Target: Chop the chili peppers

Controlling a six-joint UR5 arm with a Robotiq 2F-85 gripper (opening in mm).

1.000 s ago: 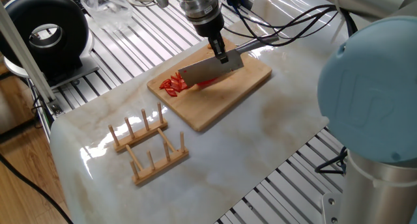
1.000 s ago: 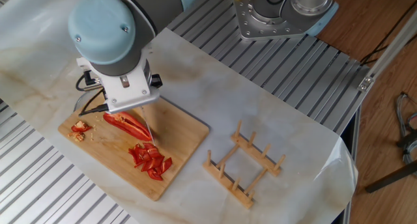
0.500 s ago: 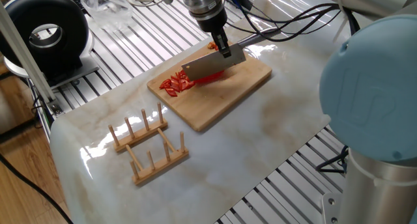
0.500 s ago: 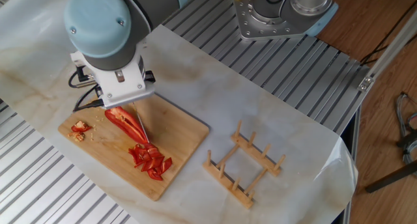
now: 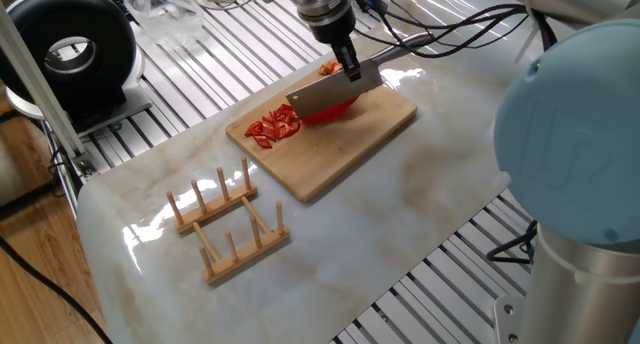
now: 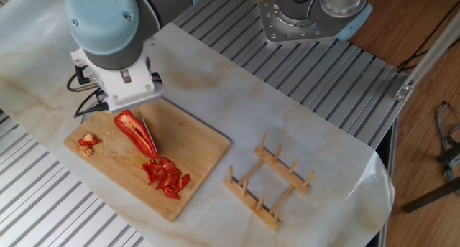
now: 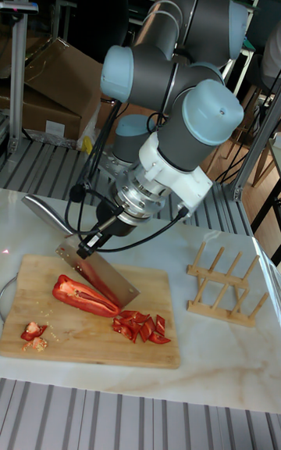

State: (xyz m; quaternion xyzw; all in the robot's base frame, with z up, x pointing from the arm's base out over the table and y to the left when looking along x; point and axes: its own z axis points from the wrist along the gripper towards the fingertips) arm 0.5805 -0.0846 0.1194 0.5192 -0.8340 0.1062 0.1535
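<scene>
Jaws [image 7: 91, 241] are gripping the top of the cleaver's blade near the handle, clenched on it, blade hanging just below them and slanting down toward the board. Compared with a second ago, the blade is sitting lifted and shifted back along the pepper, away from the cut pile, so a stroke has likely just finished and the arm is resetting for the next slice. Directly under the blade the uncut chili pepper half [image 6: 135, 131] is lying on the cutting board [image 6: 198, 157], glossy, hollow side showing. Just past the blade tip the chopped red bits [image 6: 166, 177] are clustering, touching one another. On the other side of the jaws, small red-and-pale scraps [image 7: 32, 332] are resting near the board's end. Well beyond the board, a wooden peg rack [image 5: 227, 221] is standing on the desk [image 5: 400, 204]. Judging roughly: under half chopped.
</scene>
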